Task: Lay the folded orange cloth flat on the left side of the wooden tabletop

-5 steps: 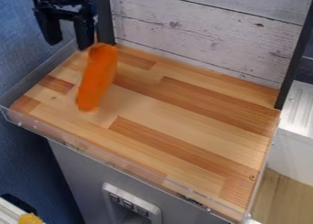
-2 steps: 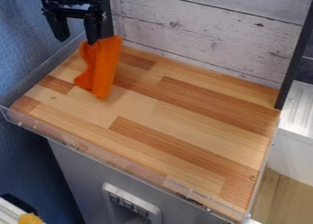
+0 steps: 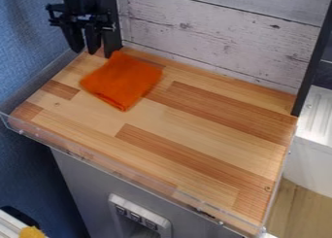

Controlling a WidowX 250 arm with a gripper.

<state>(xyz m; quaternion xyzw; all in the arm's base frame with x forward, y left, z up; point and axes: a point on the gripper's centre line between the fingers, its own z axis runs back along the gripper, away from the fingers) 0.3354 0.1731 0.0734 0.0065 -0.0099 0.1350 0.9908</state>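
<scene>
Black gripper (image 3: 85, 51) hangs at the upper left, over the back left corner of the wooden surface. Its two fingers are about half open, with nothing seen between them. Just to its lower right, an orange cloth (image 3: 122, 80) lies fairly flat in a rough square on the wood, one corner pointing toward the front. The gripper stands apart from most of the cloth; whether it touches the back corner, I cannot tell.
The wooden surface (image 3: 194, 120) has a clear low rim along its front. A whitewashed plank wall (image 3: 214, 33) stands behind it, between dark posts. Something yellow (image 3: 31, 232) lies at the bottom left; a white unit (image 3: 314, 130) stands at right.
The orange cloth, long and narrow near the gripper before, has dropped and spread out to the right. My gripper has shifted slightly right, and its fingers have partly closed from wide apart.
</scene>
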